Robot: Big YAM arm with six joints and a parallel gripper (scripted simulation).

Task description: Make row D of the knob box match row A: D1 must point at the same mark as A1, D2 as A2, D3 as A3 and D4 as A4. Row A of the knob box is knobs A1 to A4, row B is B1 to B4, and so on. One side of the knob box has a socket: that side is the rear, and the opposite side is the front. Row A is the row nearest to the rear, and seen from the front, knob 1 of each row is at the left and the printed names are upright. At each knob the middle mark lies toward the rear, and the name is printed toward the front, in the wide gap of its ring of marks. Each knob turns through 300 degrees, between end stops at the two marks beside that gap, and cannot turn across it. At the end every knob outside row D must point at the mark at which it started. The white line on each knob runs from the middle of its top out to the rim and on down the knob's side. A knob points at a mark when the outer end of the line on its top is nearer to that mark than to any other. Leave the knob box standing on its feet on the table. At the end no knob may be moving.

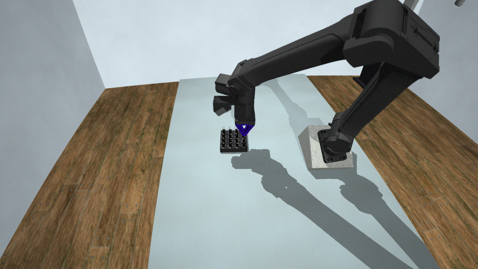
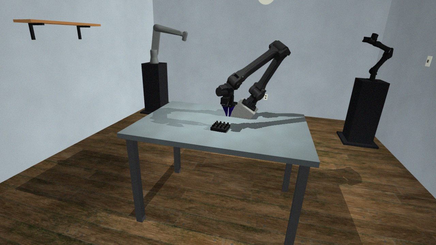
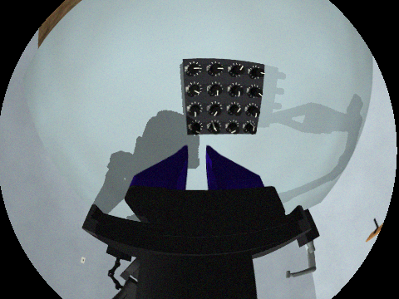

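Observation:
The black knob box [image 1: 233, 141] stands on its feet on the grey table, with four rows of four black knobs with white lines. It also shows in the exterior view [image 2: 220, 127] and in the wrist view [image 3: 223, 96]. My gripper [image 1: 244, 133] with blue fingers hangs point-down in the air above the box's right edge, clear of the knobs. In the wrist view the fingertips stand a narrow gap apart with nothing between them, just short of the box's nearest row. The knob names are too small to read.
My arm's base is bolted to a pale stone block [image 1: 325, 147] on the table, to the right of the box. Two other arms on black pedestals [image 2: 154, 86] [image 2: 364, 112] stand on the floor beyond the table.

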